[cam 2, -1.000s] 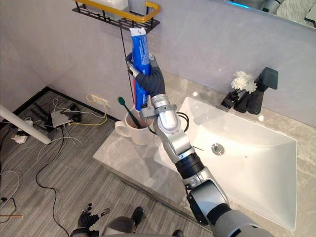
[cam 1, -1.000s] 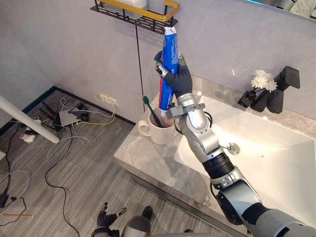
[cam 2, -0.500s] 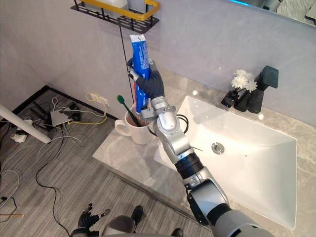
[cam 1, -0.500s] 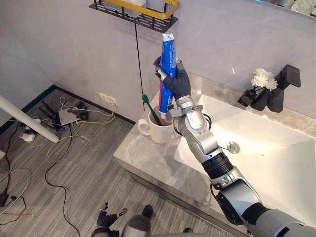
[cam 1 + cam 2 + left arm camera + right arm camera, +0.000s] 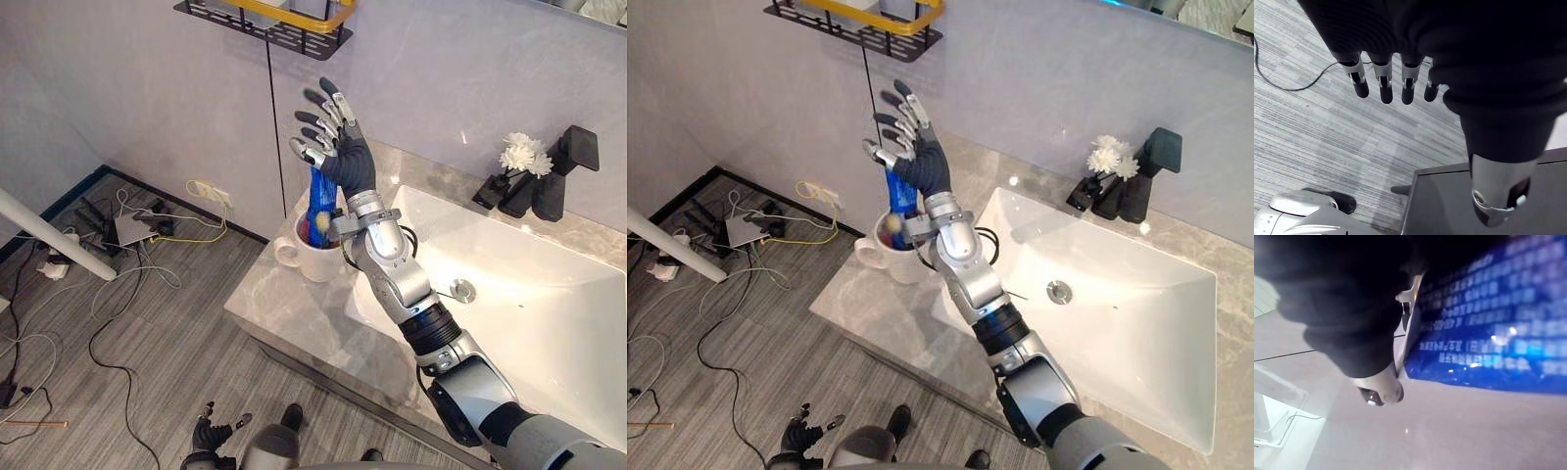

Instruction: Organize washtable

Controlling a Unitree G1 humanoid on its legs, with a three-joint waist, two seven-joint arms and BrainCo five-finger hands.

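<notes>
Fingers of the left hand (image 5: 1383,83) hang relaxed and empty, low by the floor, well apart from the washtable. One white mug (image 5: 294,258) holds one blue toothpaste tube (image 5: 319,201), long axis near upright, probably resting on the mug's bottom. Just above the tube, the right hand (image 5: 345,164) is spread wide and holds nothing; it is the nearer hand.

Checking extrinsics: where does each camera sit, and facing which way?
Left eye view: head, looking down at washtable; right hand open above toothpaste tube in mug.
Right eye view: head, shares that scene, slightly offset.
Left wrist view: left arm, facing floor; left hand relaxed.
Right wrist view: right arm, close on the toothpaste tube.
</notes>
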